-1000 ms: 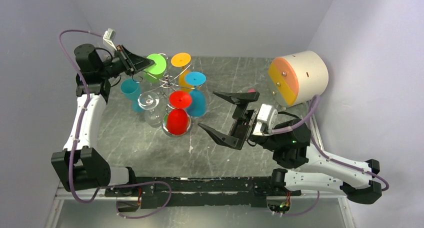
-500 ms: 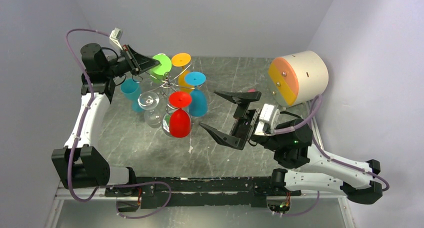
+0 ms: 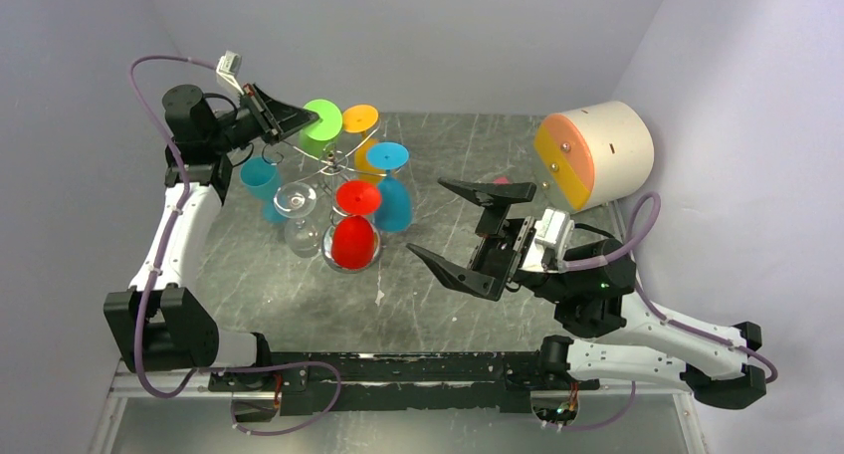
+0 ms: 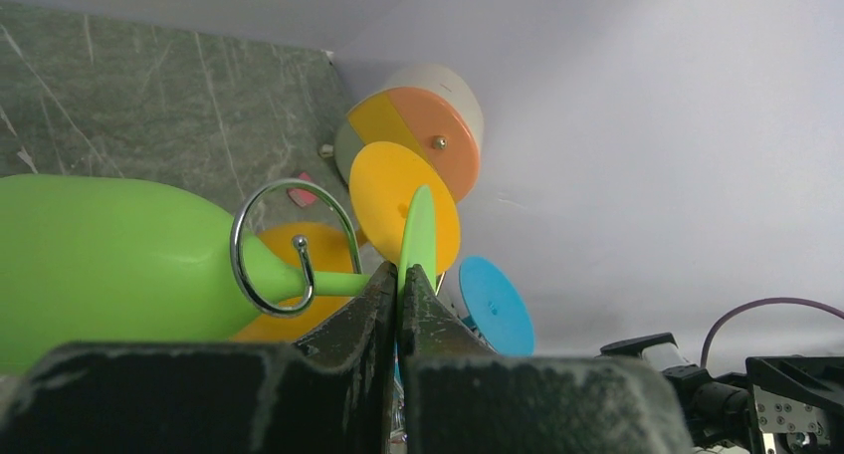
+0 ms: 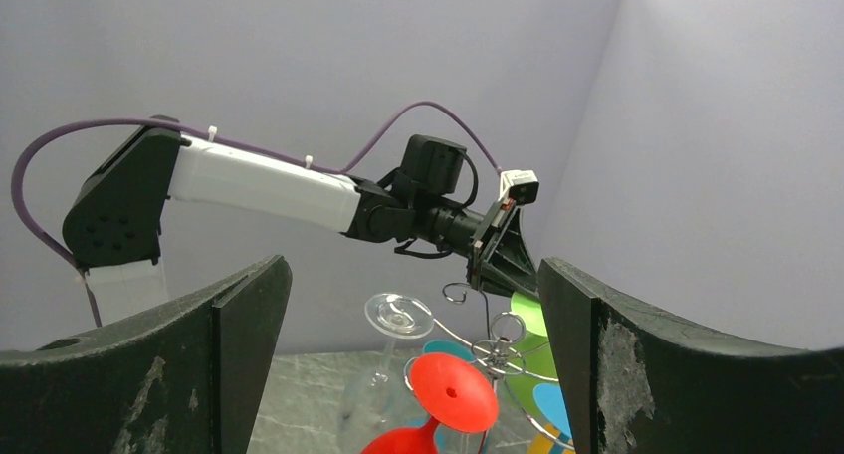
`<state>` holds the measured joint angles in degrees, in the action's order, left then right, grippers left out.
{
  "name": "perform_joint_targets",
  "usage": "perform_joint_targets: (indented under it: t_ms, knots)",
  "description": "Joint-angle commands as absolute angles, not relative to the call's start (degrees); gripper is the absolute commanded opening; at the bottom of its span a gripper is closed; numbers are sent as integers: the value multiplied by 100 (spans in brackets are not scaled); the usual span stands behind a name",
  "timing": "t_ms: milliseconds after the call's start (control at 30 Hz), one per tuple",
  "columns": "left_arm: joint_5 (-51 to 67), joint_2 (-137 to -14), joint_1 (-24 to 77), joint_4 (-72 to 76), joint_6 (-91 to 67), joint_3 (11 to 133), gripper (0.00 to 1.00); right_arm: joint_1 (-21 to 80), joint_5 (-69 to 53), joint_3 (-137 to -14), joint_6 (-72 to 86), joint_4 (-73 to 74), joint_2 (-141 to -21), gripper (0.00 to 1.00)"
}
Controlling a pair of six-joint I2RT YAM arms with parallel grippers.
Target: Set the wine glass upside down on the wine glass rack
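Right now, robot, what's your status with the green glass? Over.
Left gripper shut on foot of green wine glass. Right gripper open, empty. Stem sits in wine glass rack loop. Orange glass close beside.

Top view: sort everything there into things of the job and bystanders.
Job:
- green glass, its foot pinched in the shut left gripper
- rack

Bystanders:
- red glass and clear glass, upside down on the rack
- drum
- right gripper, open, holding nothing
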<state>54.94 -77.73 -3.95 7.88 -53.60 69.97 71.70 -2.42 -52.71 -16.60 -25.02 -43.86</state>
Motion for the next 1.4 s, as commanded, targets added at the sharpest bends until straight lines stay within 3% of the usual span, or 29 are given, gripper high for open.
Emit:
perform_joint_targets:
  t_ms: [0,1000,1367]
  knots:
    - [5135,-7796,-368,1331,-5428,7116,7,7196,-303,-5318,-1670,-2537,-4306,100]
    - [4720,-7980,-376,969,-4986,7499,7,7193,-328,-5353,-1704,-2542,-4379,100]
    - [4632,-7929,-539,334,-4802,7532,13,7194,-328,-5342,-1684,-2470,-4247,100]
